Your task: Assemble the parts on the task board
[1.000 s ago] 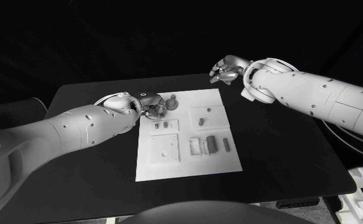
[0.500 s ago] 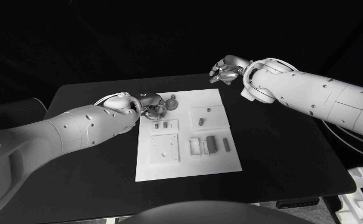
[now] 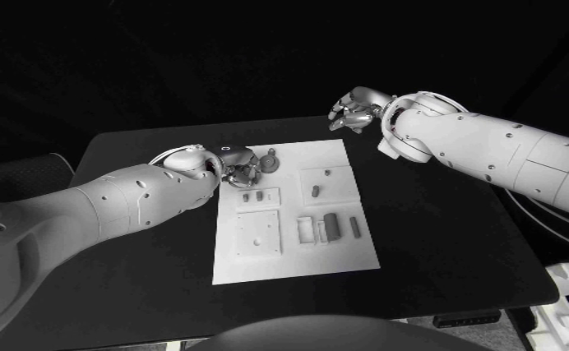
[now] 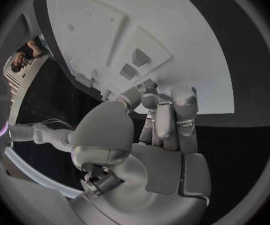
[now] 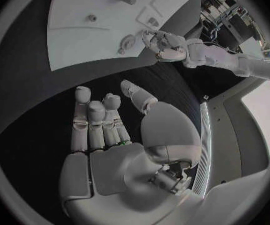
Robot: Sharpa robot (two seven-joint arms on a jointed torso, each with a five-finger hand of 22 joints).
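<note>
The white task board (image 3: 297, 246) lies in the middle of the black table. A round grey part (image 3: 268, 159) with a small knob sits at its far left corner. My left hand (image 3: 238, 165) is low beside that part, fingers curled in, their tips just short of its edge; in the right wrist view the same round part (image 5: 129, 43) lies just clear of my left hand (image 5: 166, 45). My right hand (image 3: 353, 110) hovers above the table's far edge, past the board's far right corner, fingers apart and holding nothing. Small grey parts (image 3: 316, 191) rest in the board's recesses.
More parts stand on the board: a pair in a left recess (image 3: 252, 197) and a dark block (image 3: 330, 223) beside white ones near the middle. The left wrist view looks over the board (image 4: 172, 25) and two small parts (image 4: 140, 58). Black table surrounds the board.
</note>
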